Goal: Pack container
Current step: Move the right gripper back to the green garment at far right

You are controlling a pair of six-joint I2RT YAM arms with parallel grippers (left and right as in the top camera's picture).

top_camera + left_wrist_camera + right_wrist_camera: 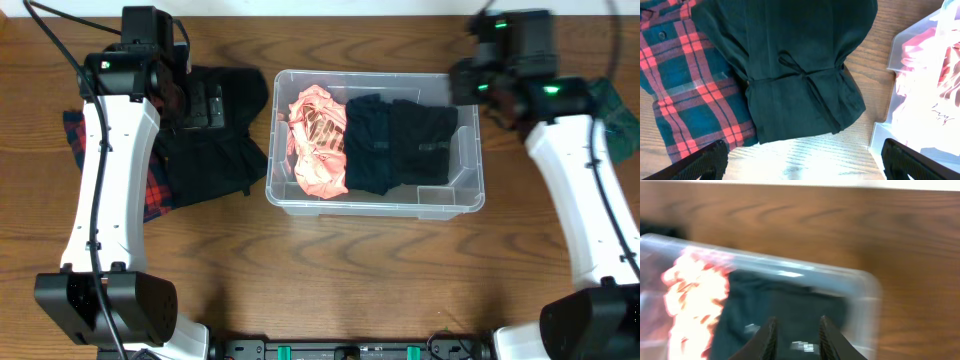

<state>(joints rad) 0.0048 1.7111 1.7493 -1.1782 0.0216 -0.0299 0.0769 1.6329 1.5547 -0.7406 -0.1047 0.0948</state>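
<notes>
The left gripper (810, 164) hangs wide open and empty over the dark garment (800, 75); the container (375, 207) lies just to its right, lengthwise toward the right gripper (798, 336), whose barely parted jaws hold nothing.

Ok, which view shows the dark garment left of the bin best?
Left wrist: the dark garment lies mid-frame, tie cord clear. Overhead shows it partly hidden by the left arm. Right wrist, blurred, faces the container instead.
</notes>
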